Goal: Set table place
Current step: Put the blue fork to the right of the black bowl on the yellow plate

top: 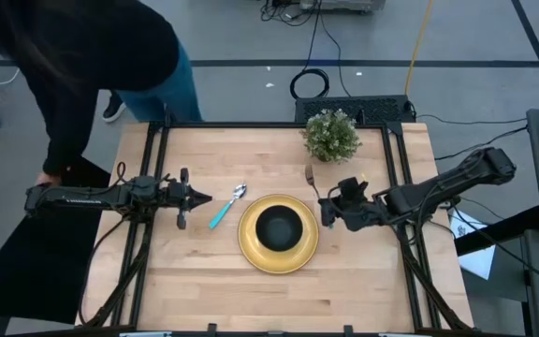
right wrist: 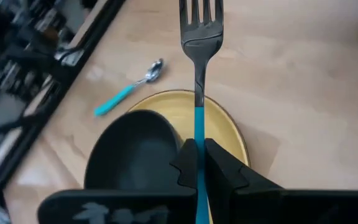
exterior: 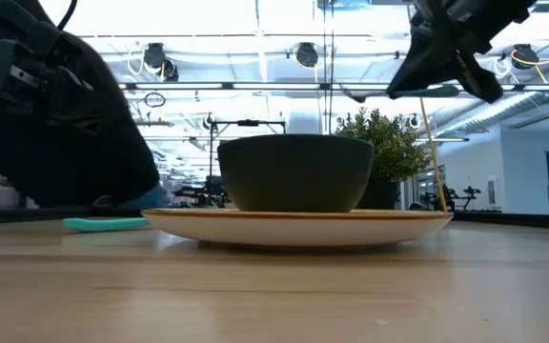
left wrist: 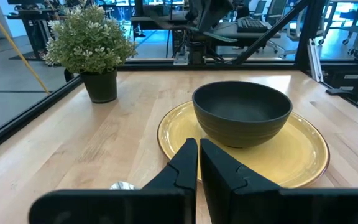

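between the right fingers (right wrist: 213,163) sits the fork's (right wrist: 199,37) turquoise handle.

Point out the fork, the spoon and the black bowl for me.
fork (right wrist: 199,37), right wrist view, on the neck below the tines.
spoon (top: 225,208), high view, on the turquoise handle.
black bowl (left wrist: 241,115), left wrist view, on the outer wall.

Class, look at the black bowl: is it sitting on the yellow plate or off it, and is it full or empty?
On it, and empty. The black bowl stands upright at the middle of the yellow plate, and its inside shows bare.
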